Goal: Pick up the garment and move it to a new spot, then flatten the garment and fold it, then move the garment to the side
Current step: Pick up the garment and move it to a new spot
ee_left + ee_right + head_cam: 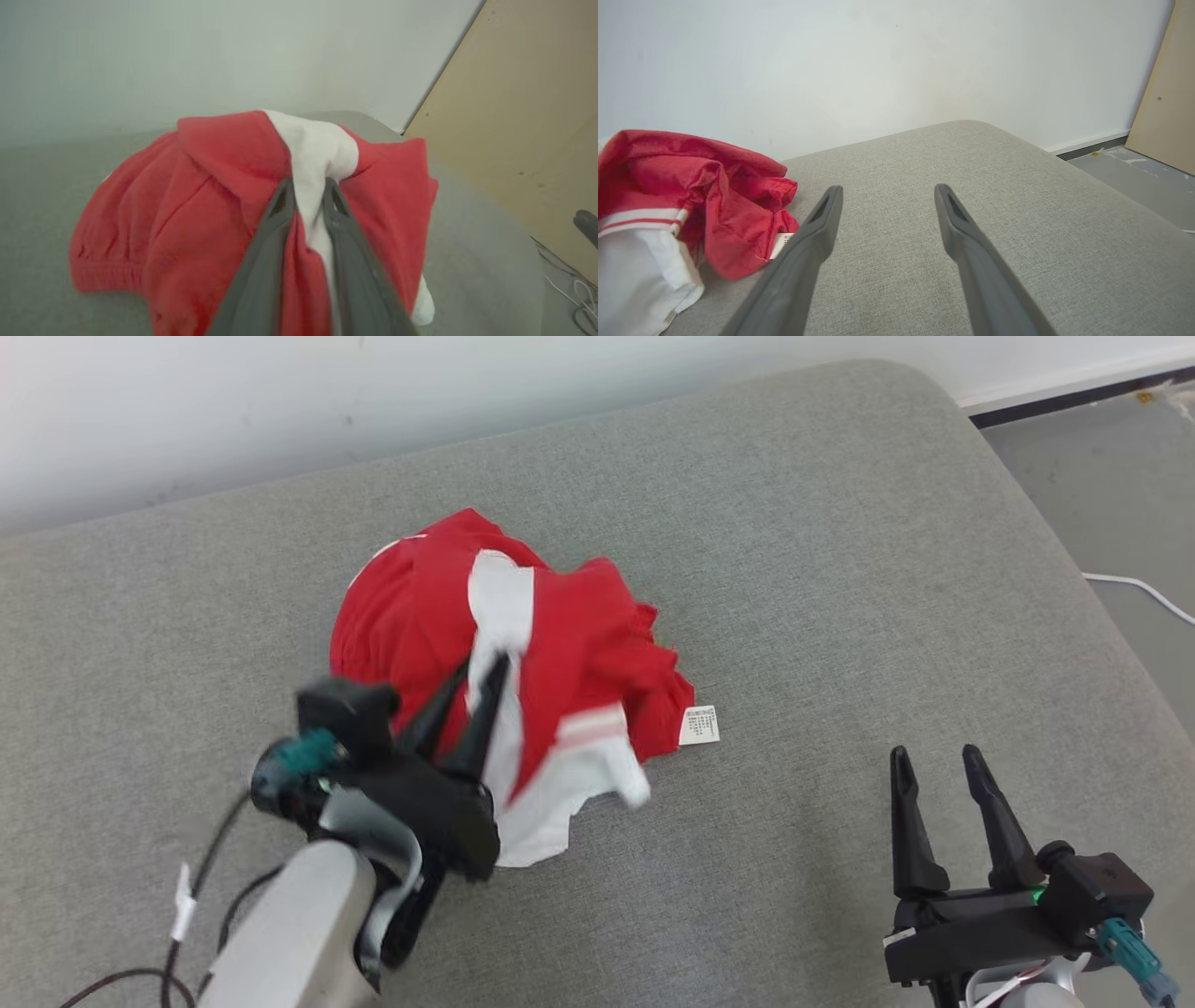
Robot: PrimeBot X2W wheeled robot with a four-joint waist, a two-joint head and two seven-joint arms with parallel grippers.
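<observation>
Two grippers over a grey cushion (840, 569): the left gripper (482, 665) is letting go of a white fold of the crumpled red-and-white garment (579, 635) heaped around its fingertips; the right gripper (935, 753) hangs spread, well apart. Likely the relocating step; next comes spreading flat.

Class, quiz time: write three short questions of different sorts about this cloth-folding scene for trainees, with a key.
1. True or false: the garment lies flat and neatly folded on the grey cushion.
2. Look at the left tool and the right tool. Which is letting go of the garment? A left; B right; C both.
3. Fill in: the garment is white and ____.
Key: 1 false, it is crumpled; 2 A, the right tool stands open over bare cushion; 3 red.
</observation>
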